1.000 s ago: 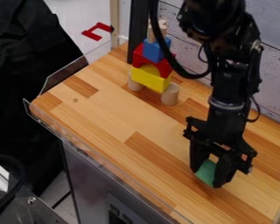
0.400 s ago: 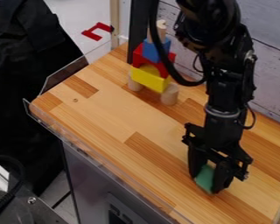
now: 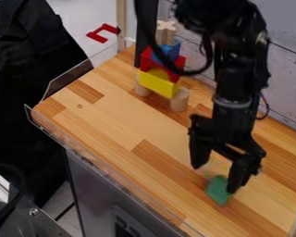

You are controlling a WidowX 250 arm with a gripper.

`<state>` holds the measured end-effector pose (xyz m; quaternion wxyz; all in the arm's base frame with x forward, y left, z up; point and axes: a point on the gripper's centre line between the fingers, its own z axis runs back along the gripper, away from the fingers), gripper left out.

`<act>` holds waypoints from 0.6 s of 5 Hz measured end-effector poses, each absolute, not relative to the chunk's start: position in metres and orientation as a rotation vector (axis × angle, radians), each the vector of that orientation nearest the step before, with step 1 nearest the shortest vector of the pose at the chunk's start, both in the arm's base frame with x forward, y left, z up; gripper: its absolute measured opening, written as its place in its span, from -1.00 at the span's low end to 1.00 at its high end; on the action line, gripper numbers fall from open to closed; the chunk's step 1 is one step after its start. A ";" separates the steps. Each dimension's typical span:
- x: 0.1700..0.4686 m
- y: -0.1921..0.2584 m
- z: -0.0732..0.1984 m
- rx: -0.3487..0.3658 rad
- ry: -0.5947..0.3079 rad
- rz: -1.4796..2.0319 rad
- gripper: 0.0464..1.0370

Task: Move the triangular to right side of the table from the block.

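Camera view: The jaws of the gripper (image 3: 216, 178) stood apart; the green block (image 3: 216, 191) lay on the table (image 3: 107, 115), well apart from the stack (image 3: 158, 85) and close beside one jaw, contact uncertain. Sideways drift during any withdrawal could have dragged or tipped it, owing to that nearness; the loose cable (image 3: 188, 72), crossing before the stack, might have snagged its upper pieces. No writing was legible

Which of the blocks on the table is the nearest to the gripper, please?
The green block is nearest: it lies on its own, right by the open gripper, whereas the others are built into the stacked structure farther back.
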<state>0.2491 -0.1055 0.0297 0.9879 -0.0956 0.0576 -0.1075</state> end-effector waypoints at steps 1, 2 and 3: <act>0.255 -0.091 0.065 -0.173 0.060 -0.184 0.93; 0.267 -0.073 0.098 -0.130 0.000 -0.140 0.93; 0.280 -0.050 0.117 -0.103 -0.028 -0.089 0.93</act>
